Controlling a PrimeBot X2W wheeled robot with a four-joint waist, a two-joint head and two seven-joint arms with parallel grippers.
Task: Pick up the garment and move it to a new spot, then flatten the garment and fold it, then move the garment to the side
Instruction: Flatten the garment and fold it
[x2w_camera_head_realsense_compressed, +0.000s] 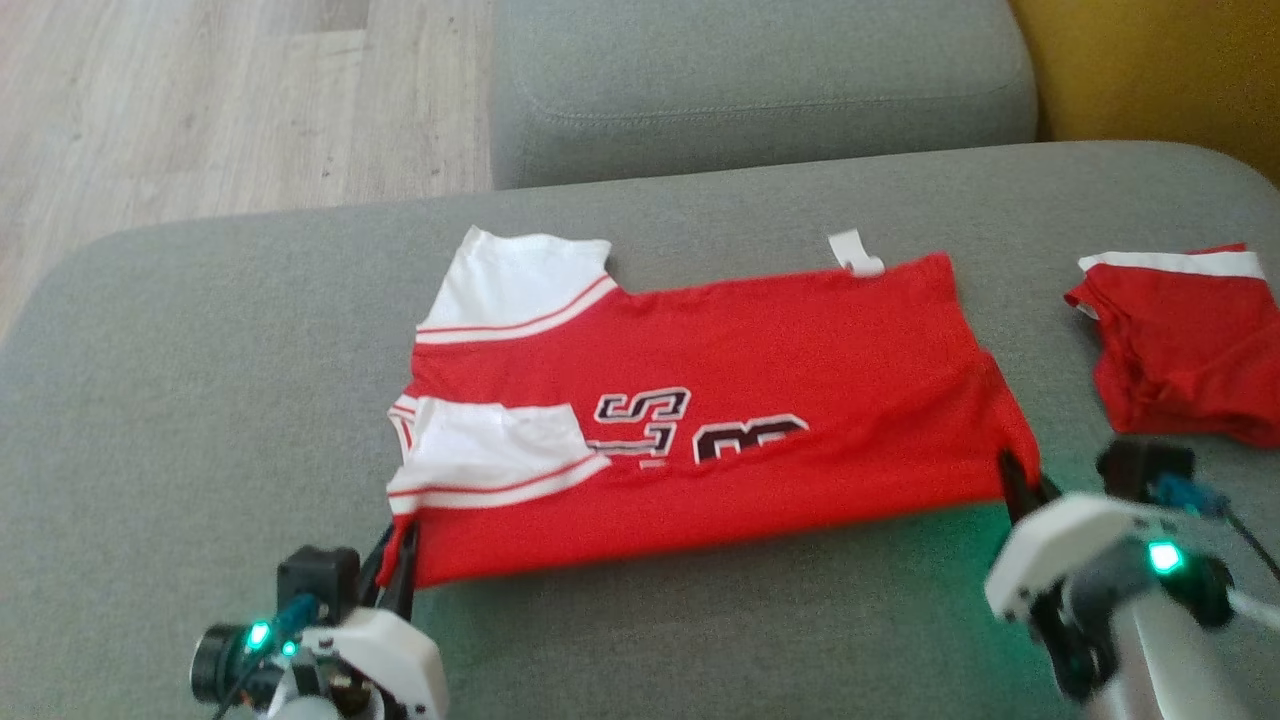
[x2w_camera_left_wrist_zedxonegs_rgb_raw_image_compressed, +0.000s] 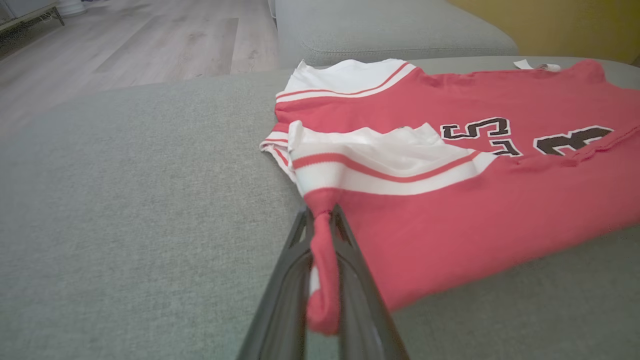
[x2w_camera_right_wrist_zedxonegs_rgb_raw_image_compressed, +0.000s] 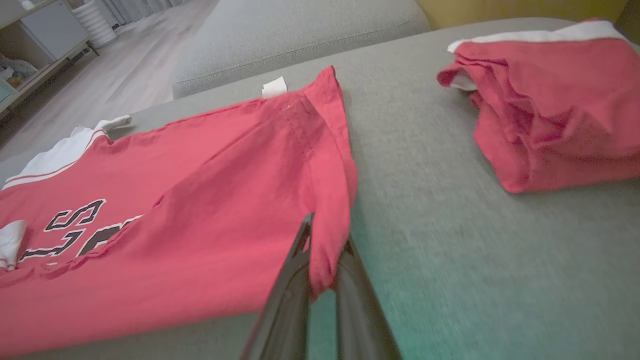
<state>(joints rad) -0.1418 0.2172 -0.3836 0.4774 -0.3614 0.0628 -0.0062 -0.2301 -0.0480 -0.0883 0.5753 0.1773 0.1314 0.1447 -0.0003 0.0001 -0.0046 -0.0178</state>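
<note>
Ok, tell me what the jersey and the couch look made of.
Jersey: thin, soft, matte fabric, probably a synthetic sports knit. It lies limp and creases easily, and the right wrist view shows rows of tiny holes near one edge.
Couch: grey woven upholstery, matte, with a fine flecked weave and a stitched seam on the back cushion.

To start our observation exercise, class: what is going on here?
The robot has a red jersey spread on a grey cushion. Its left gripper is shut on the near corner at the sleeve end, and its right gripper is shut on the near corner at the hem end. One white sleeve lies folded over the front. A second red garment sits bunched apart, to the right.
</note>
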